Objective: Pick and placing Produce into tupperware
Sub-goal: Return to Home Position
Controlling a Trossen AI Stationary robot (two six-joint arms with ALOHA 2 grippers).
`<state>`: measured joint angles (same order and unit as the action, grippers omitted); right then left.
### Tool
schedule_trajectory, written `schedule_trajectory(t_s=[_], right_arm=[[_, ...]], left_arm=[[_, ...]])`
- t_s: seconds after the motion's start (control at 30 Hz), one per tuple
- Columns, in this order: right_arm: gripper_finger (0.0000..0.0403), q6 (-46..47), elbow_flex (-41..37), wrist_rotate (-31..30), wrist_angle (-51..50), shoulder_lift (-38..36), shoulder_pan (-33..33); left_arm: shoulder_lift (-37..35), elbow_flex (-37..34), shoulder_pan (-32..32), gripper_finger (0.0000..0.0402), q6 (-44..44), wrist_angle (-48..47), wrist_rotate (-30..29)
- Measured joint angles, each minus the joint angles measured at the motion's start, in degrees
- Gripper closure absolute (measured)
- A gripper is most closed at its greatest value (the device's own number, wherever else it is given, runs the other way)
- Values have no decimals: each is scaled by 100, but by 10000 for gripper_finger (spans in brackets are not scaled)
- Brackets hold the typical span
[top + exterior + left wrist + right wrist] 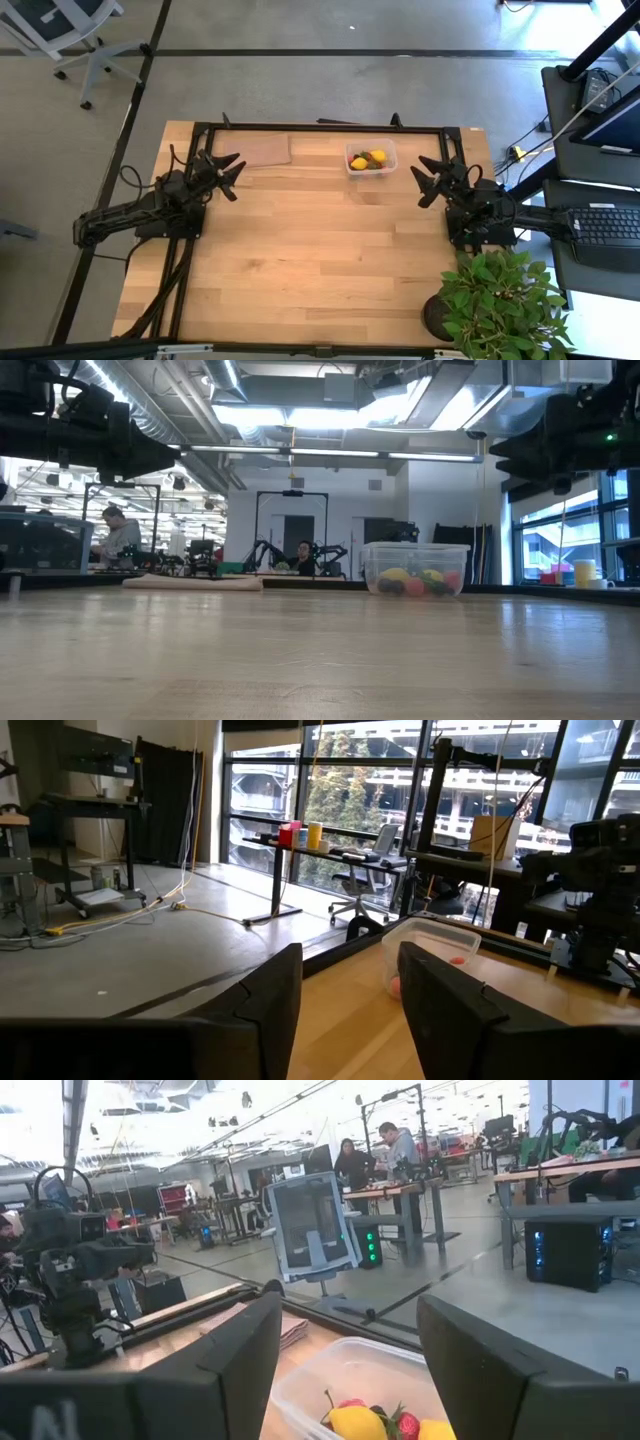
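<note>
1. While both arms hang raised at the sides of the wooden table [300, 260], we judge homing wants slow, level travel.
2. We see the left gripper [236, 172] and the right gripper [420, 182] spread, empty.
3. The clear tub [370, 144] stands near the back edge, by the right gripper, holding lemons [359, 164] and strawberries [407, 1425].

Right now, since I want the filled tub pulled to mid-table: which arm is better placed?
Probably the right. The right gripper, open, sits near the tupperware, whose rim shows just past its fingers. The left gripper, also open, is clearly farther off.
</note>
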<state>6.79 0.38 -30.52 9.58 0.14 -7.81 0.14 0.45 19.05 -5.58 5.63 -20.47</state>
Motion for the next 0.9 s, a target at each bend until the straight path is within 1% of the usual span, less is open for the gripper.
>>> schedule_trajectory(t_s=[0.33,0.73,0.9], right_arm=[[169,-104,0,15,-8,0,0],[169,-104,2,14,-15,0,1],[169,-103,2,14,-15,0,2]], left_arm=[[0,0,0,254,0,0,-2],[0,0,0,241,0,0,-1],[0,0,0,243,0,0,-2]])
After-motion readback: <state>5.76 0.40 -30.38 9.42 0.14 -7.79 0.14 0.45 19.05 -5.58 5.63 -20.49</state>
